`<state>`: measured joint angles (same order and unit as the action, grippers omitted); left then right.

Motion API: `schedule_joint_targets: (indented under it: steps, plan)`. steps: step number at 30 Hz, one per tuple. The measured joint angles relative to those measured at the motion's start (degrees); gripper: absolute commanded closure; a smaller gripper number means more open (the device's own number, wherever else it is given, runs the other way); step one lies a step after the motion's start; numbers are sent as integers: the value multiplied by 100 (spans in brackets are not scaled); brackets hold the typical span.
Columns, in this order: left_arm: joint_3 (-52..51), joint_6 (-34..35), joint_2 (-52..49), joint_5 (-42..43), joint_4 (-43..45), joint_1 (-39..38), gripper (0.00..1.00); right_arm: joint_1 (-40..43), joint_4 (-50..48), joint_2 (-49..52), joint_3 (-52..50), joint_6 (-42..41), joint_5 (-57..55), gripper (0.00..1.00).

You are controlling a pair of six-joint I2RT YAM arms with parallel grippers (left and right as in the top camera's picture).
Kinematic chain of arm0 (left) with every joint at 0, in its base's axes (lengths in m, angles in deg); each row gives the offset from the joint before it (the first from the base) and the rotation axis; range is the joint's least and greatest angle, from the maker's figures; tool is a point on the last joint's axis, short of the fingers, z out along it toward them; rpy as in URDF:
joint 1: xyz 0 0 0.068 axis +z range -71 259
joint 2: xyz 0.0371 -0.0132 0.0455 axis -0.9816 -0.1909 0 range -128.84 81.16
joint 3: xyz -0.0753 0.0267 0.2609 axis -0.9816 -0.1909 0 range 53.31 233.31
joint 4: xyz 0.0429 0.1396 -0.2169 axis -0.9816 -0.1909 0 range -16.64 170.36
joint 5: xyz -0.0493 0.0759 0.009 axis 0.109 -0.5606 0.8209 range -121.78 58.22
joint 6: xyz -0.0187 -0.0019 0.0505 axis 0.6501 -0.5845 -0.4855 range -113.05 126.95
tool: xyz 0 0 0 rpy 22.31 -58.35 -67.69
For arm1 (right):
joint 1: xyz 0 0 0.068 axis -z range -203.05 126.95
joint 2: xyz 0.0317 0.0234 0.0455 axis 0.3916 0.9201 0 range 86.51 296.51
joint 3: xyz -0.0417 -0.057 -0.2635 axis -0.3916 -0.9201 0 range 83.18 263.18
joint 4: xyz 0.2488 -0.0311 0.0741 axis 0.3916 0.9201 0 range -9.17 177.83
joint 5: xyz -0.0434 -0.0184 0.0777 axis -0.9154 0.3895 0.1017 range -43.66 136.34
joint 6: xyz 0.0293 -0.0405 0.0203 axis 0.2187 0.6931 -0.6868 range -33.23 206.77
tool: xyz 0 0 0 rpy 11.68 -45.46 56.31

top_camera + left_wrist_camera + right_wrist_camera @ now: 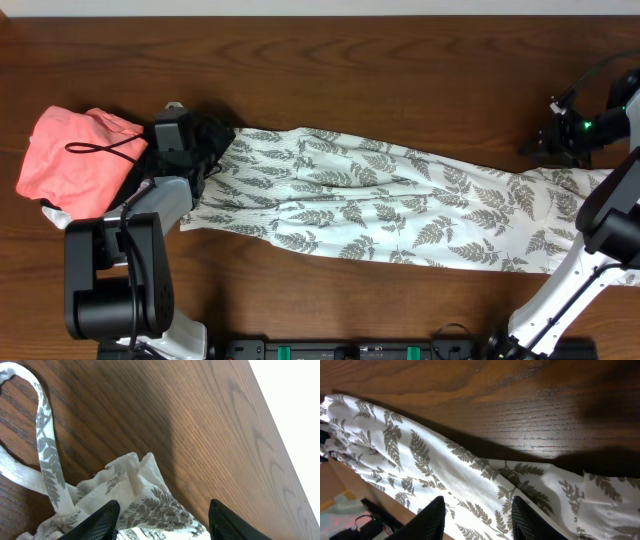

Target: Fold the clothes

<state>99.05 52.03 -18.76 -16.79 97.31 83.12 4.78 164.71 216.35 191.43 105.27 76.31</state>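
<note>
**A:** Fold thread. The dress (380, 205) lies stretched out along the bench (400, 60), strap end at the left gripper (164, 506) and hem end by the right gripper (479, 501). Is either one holding it?

**B:** Both look released to me. The left one's jaws stand apart either side of the bunched top edge and don't pinch it. The right one's jaws are parted too, with flat cloth under them.

**A:** So I'd guess the step is grabbing both ends. Any tips?

**B:** On the left, take the whole bunched edge and keep the strap (47, 435) out of the jaws. On the right, go for the cloth's edge rather than mid-panel, so the fold comes out square. Then lift both ends together so nothing drags.

**A:** Which view helps most?

**B:** Only the overhead shows the dress's full length. It also shows the pink garment (75, 155) right beside the left gripper, on the side away from the dress, which could snag. The strap loop ahead of that gripper only shows in the left wrist view. The right wrist view gives the cloth's edge close up, where the overhead is too small to judge.
</note>
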Motion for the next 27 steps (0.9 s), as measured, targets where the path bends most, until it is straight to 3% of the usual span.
schedule_joint_targets:
  steps: [3, 13, 14, 15, 27]
  plan:
    - [0, 0, -76, 0, 0, 0, 43, 0, 4, 0, 0, 0, 0, 59]
    - [0, 15, -186, -24, 92, 0, 81, 0, 4, 0, 0, 2, 0, 60]
    - [0, 22, -186, -22, 92, 0, 92, 0, 7, 0, 0, 2, -2, 60]
    - [0, 44, -186, -13, 90, 0, 94, 0, 7, 0, 0, 2, -2, 60]
    - [0, 9, -186, 437, -302, 273, 94, 0, 4, 0, 0, 2, -11, 60]
